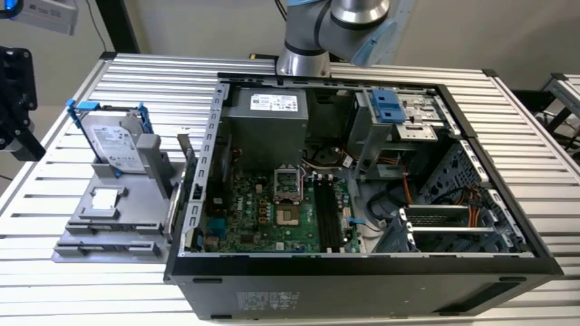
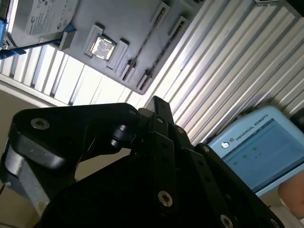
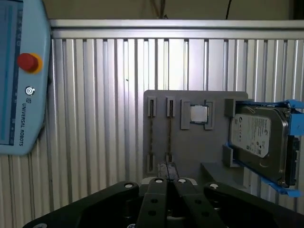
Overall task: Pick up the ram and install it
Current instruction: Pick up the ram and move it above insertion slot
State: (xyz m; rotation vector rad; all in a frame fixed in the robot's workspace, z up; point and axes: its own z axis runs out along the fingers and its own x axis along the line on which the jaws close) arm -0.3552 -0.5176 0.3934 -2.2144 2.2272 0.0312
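Two thin ram sticks (image 3: 169, 135) stand on edge in the slots of a grey holder (image 3: 190, 152) on the slatted table, and in the second wrist view one ram stick (image 2: 142, 53) appears as a thin line. In the exterior view the holder (image 1: 113, 204) lies to the left of the open computer case (image 1: 363, 272), whose motherboard has long black slots (image 1: 328, 214). My gripper (image 3: 166, 167) hangs well clear of the holder, its black fingers (image 2: 156, 107) pressed together with nothing between them. The arm (image 1: 313, 34) rises behind the case.
A hard drive in a blue bracket (image 3: 259, 137) stands at one end of the holder, with a small square chip (image 3: 198, 113) beside the ram slots. A teach pendant (image 3: 21, 80) lies on the table. My black gripper hangs at the exterior view's left.
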